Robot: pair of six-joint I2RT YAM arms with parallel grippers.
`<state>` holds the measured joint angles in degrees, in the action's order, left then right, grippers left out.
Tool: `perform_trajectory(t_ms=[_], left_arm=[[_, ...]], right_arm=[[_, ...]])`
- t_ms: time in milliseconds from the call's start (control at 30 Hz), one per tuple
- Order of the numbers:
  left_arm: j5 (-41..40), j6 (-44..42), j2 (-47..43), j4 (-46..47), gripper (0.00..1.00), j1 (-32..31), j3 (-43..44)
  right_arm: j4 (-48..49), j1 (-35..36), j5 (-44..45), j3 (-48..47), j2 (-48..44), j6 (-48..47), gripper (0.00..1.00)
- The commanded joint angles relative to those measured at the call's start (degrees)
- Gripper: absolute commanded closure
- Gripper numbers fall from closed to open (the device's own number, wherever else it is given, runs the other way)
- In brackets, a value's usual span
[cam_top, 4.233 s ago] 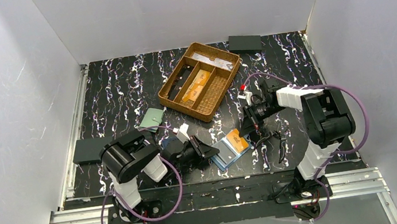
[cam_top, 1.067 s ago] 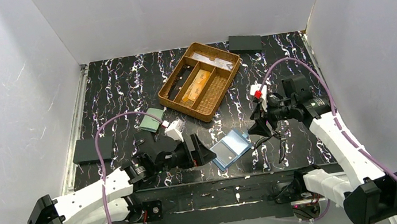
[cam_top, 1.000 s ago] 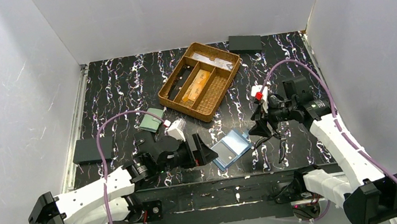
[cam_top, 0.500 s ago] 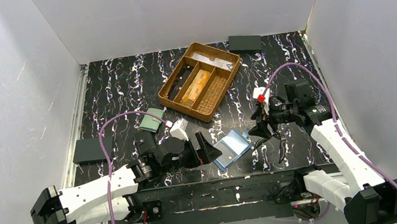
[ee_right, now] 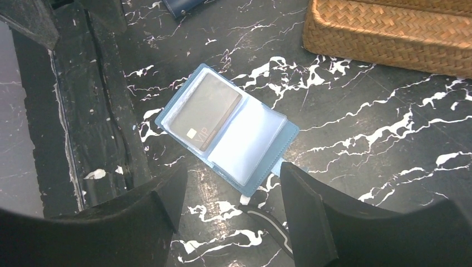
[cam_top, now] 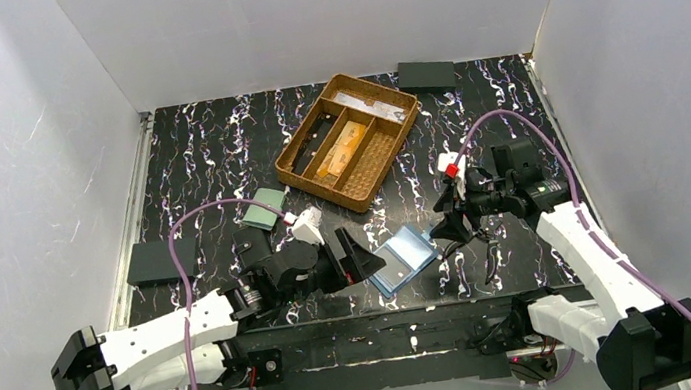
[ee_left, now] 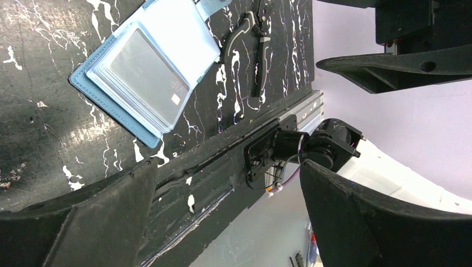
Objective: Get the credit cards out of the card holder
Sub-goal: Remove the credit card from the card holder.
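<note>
The left hand [cam_top: 362, 256] has let go of and risen from the open card holder [cam_top: 402, 258].
Both hands gape wide, empty; holder lies flat on the worktop [cam_top: 205, 153], right hand [cam_top: 447, 230] at its 2 o'clock.

Item: lettering "VIP", pale print, one instance, on the dark card [ee_right: 206, 111] sleeved in the open card holder [ee_right: 247, 146], next to a small chip mark. The left wrist view shows the same print turned about, too small to read.
</note>
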<state>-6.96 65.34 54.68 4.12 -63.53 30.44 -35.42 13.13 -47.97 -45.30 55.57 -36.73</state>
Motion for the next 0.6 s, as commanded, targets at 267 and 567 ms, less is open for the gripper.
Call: perform_trajectory(t_ms=[267, 567], left_arm=[[-0.7, 1.9, 5.9, 9.3, 0.09, -0.3, -3.2], [-3.3, 2.5, 15.5, 16.0, 0.32, -0.3, -2.9]], right_arm=[[0.5, 4.6, -4.0, -0.3, 9.5, -2.1, 0.33], [11.8, 13.4, 8.1, -0.9, 19.5, 12.5, 0.67]])
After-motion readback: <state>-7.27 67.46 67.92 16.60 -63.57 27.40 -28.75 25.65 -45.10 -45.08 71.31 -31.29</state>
